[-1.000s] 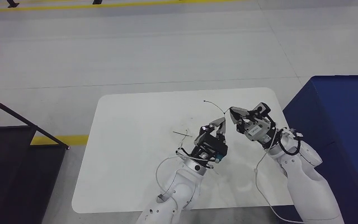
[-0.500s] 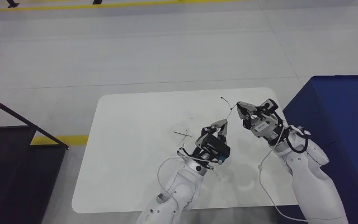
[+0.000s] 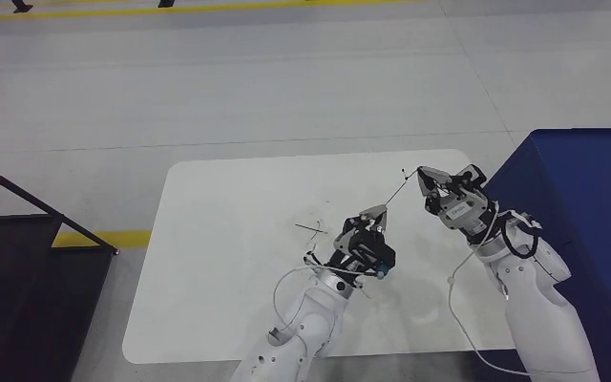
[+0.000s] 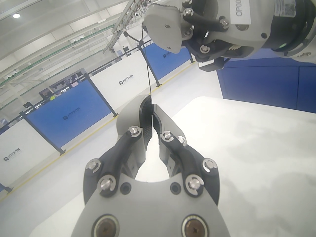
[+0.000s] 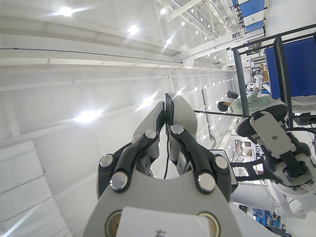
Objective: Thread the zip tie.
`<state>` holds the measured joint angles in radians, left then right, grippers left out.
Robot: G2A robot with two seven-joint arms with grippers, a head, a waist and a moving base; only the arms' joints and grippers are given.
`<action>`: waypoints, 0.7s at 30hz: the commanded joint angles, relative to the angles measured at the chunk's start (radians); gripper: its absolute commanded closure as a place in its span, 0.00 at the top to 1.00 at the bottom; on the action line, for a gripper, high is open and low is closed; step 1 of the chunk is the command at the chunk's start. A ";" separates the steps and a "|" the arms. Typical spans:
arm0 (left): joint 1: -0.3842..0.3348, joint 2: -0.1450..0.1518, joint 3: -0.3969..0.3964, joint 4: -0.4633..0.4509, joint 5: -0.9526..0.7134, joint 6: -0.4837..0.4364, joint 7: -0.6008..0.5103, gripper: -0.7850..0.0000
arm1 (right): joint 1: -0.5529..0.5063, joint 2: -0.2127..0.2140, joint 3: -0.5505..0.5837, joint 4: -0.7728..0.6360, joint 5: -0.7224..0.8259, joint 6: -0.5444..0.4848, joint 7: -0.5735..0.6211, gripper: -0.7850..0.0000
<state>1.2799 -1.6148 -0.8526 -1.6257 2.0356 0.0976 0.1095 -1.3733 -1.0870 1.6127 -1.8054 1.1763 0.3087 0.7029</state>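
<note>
The white table (image 3: pixel 220 277) fills the lower middle of the top view; near its upper right corner the right gripper (image 3: pixel 427 176) is clenched on one end of the zip tie (image 3: pixel 393 194); at centre the left gripper (image 3: pixel 377 216) is pinched shut on a second tie, through whose head the first runs; the thin black straps run taut between them, held above the tabletop; a loose tie (image 3: pixel 310 228) lies just left of them. The likely risk is that more pull slides a slim strap out of either grip, or twists it so tail and head misalign.
</note>
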 commanded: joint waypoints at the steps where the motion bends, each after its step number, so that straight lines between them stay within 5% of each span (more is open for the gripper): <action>1: 0.000 0.000 0.004 0.003 0.006 0.003 -0.003 0.00 | -0.002 0.000 0.003 -0.002 0.001 0.000 0.000 0.00; 13: 0.002 0.000 0.015 0.001 0.049 0.026 -0.011 0.00 | -0.007 0.000 0.014 0.010 0.008 -0.002 0.008 0.00; 21: -0.010 0.006 0.032 0.052 0.247 0.078 -0.046 0.00 | -0.007 0.000 0.035 0.015 0.025 0.002 0.007 0.00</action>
<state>1.2702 -1.6083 -0.8207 -1.5754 2.2812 0.1696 0.0673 -1.3793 -1.0871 1.6470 -1.7906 1.2015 0.3100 0.7090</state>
